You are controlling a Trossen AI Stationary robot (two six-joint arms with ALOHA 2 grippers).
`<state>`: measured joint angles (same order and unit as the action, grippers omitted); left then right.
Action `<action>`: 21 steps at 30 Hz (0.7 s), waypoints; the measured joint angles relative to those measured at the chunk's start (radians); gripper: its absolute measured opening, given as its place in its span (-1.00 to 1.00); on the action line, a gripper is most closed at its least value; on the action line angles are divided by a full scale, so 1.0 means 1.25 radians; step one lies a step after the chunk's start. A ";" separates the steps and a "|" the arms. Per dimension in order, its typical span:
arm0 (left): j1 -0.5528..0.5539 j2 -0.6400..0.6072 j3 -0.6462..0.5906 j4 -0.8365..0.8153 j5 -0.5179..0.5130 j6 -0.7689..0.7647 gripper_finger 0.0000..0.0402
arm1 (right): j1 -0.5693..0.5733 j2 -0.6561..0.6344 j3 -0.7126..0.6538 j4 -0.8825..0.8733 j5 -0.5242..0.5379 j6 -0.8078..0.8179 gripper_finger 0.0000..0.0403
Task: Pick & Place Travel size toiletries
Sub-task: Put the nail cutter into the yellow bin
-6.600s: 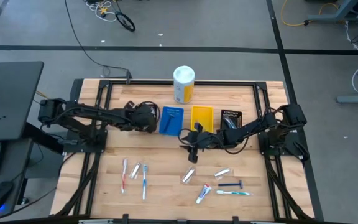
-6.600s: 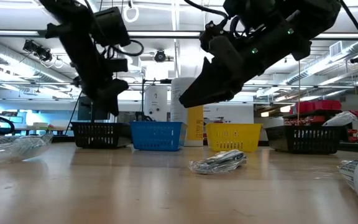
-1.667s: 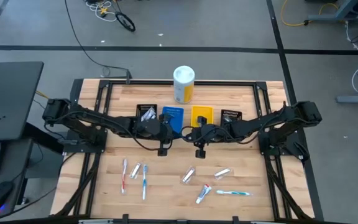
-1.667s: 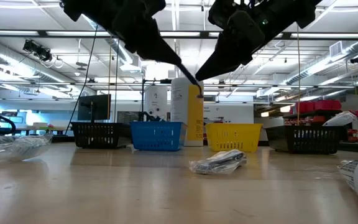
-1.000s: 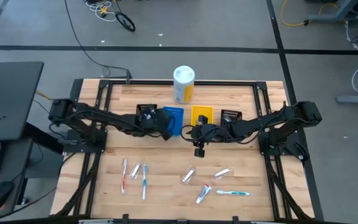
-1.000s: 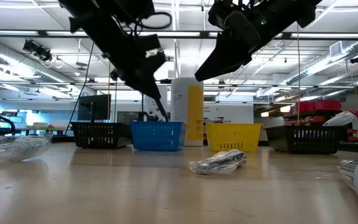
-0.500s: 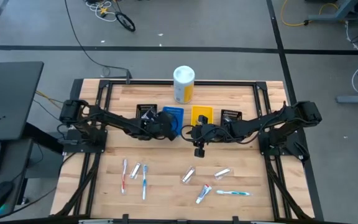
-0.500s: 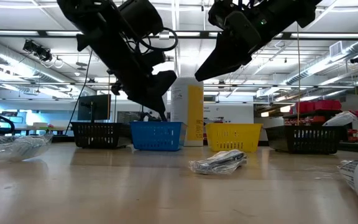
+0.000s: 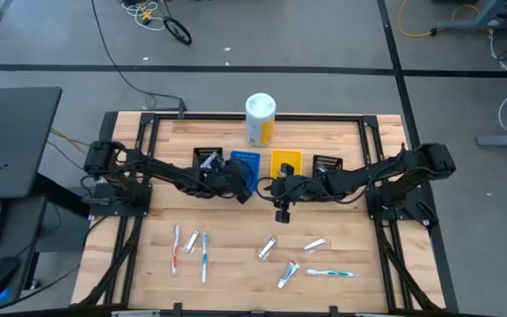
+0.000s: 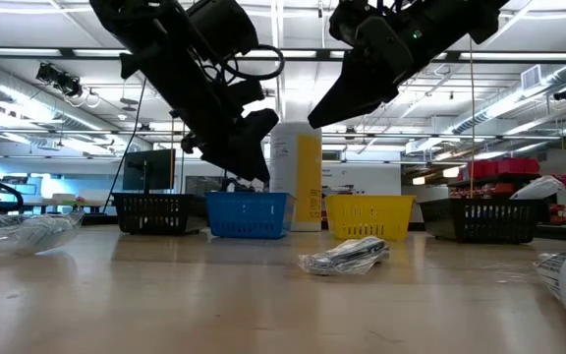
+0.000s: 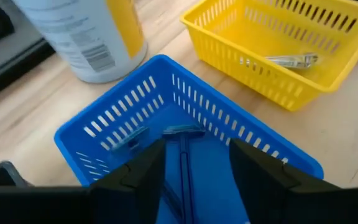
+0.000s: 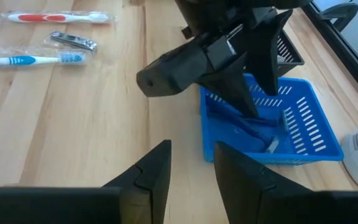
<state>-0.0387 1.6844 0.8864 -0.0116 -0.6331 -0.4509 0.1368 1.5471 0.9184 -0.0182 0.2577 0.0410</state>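
Left gripper [image 11: 191, 163], jaws parted and empty, poised over the slotted blue plastic bin [image 11: 129, 124] where a slim dark-blue razor [image 11: 182, 158] lies; right gripper [image 12: 191, 165] open and empty nearby; a careless withdrawal might snag the bin's wall and shift it.

Lighting's pretty even from overhead, bright but soft, so the wooden table [image 9: 236, 255] in the high view barely shows shadows. Low view is backlit: ceiling strip lights [image 10: 519, 98] glow across the upper frame and both arms read as near-black silhouettes. The tabletop at the bottom there is soft and out of focus. Wrist views are sharp mid-frame; their own fingers [image 11: 143, 177] at the bottom look blurry.
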 joint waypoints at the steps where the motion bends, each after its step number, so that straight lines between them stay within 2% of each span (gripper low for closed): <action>1: -0.001 -0.002 0.000 0.001 -0.003 0.013 -0.07 | 0.000 0.000 0.000 0.000 0.000 0.000 -0.35; 6: -0.010 -0.022 0.024 -0.006 0.025 0.077 -0.09 | 0.000 0.000 0.000 0.000 0.000 0.000 -0.35; 11: -0.021 -0.076 0.050 -0.077 0.064 0.102 -0.11 | 0.001 0.000 0.000 -0.020 -0.005 0.000 -0.35; 15: -0.030 -0.136 0.056 -0.163 0.064 0.095 -0.12 | 0.001 0.000 0.000 -0.048 -0.043 0.000 -0.34; 21: -0.060 -0.237 0.055 -0.323 0.074 0.015 -0.12 | 0.001 0.000 0.000 -0.072 -0.042 0.000 -0.24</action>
<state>-0.1132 1.3883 0.9554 -0.4158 -0.5404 -0.4325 0.1379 1.5471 0.9188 -0.1077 0.2051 0.0406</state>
